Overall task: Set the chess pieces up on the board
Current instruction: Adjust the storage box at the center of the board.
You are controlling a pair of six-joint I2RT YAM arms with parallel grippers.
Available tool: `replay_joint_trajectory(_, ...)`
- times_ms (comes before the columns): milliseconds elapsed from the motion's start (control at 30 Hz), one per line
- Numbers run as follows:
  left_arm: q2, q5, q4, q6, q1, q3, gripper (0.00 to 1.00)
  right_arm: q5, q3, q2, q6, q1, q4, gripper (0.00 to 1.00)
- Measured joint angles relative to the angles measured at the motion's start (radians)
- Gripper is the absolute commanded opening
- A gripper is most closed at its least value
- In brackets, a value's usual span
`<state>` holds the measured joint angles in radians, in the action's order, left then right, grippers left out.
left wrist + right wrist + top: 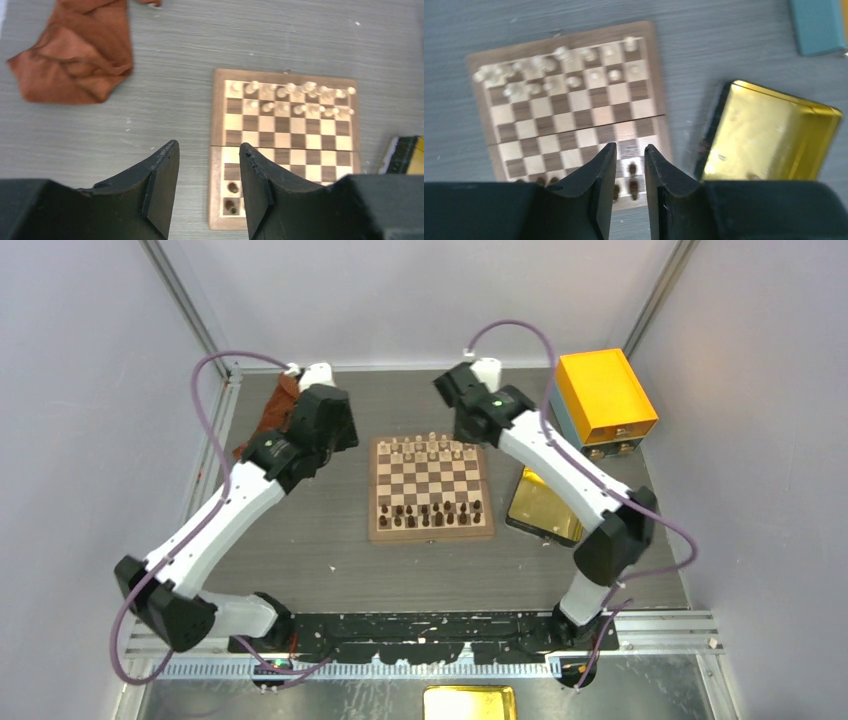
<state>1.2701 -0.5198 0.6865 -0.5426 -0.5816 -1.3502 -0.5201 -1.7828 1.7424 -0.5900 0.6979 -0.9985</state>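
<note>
Overhead, the board (431, 488) lies flat at the middle of the grey tabletop (300, 540), between the two arms. Its fold seam runs left to right across the centre. The cream pieces (430, 450) occupy the two far rows. In the left wrist view they stand unevenly spaced, crowding toward the right end, and blur hides whether any of them lean. The dark pieces (430, 512) fill the two near rows, and the four middle rows are bare.

Left gripper (209, 146): jaws apart with a wide gap and nothing between them. It is held above the tabletop, left of the board. Its right finger (255, 180) overlaps the board's near squares in that view.

Right gripper (630, 148): jaws parted by a narrow gap through which board squares show, and it holds nothing. It is held above the far right corner of the board.

A golden tray (769, 135) rests tilted just right of the board, apart from it. An orange-yellow box (605, 395) with a teal side stands at the far right, beyond the tray. A crumpled rust-brown cloth (75, 55) lies on the tabletop at the far left, well apart from the board.
</note>
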Motion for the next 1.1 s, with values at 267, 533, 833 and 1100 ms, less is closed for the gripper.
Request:
replay_joint_trajectory(267,0.265,0.087,-0.069,0.069,-0.111,-0.195,0.49,-0.046,0.303,-0.283,-0.1,-0.16,-0.051,0.32)
replay_joint_trajectory(533,0.398,0.198,-0.077,0.129,-0.125,-0.274,0.49,0.029,0.515,-0.325,-0.121,-0.298,-0.062,0.31)
replay_joint_trajectory(833,0.422,0.238,-0.078,0.193,-0.125,-0.302,0.49,0.109,0.512,-0.139,-0.093,-0.338,0.046,0.3)
replay_joint_trajectory(1100,0.404,0.237,-0.084,0.256,-0.123,-0.281,0.48,0.138,0.472,-0.024,-0.081,-0.358,0.114,0.29)
